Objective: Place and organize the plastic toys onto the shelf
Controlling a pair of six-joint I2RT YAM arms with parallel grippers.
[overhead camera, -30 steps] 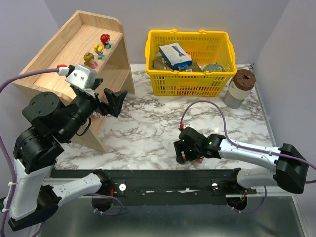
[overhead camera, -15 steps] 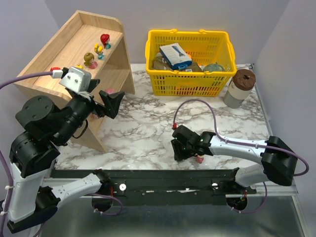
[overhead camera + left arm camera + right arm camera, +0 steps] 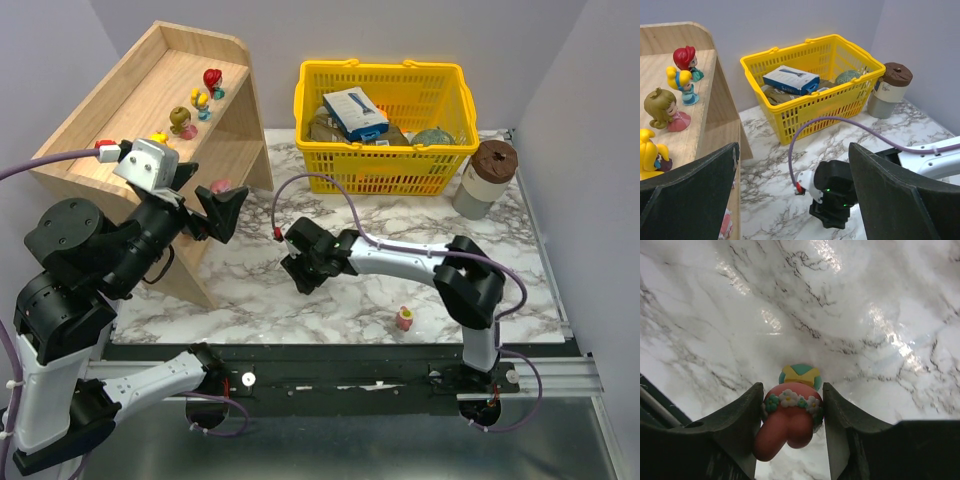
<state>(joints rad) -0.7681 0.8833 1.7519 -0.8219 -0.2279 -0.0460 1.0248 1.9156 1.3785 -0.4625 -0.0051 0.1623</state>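
Note:
My right gripper [image 3: 792,396] is shut on a pink plastic toy [image 3: 789,426] with a flower band and a teal and yellow body, held above the marble. From above, the right gripper [image 3: 300,265] is stretched left toward the shelf [image 3: 110,100]. Another small pink toy [image 3: 404,319] stands near the table's front edge. The top tier carries a red-haired toy [image 3: 685,56], a blond one [image 3: 682,84], a brown-haired one [image 3: 661,110] and a yellow one [image 3: 649,150]. A pink toy [image 3: 222,187] lies on the lower tier. My left gripper [image 3: 207,208] hangs open beside the shelf.
A yellow basket [image 3: 380,168] of boxes and packets stands at the back. A grey cup with a brown lid [image 3: 486,178] is to its right. The right arm's purple cable [image 3: 320,182] loops over the marble table [image 3: 300,320].
The right jaws closed in near the front edge. The right arm then swung left across the table toward the shelf. The left arm shifted slightly, still open.

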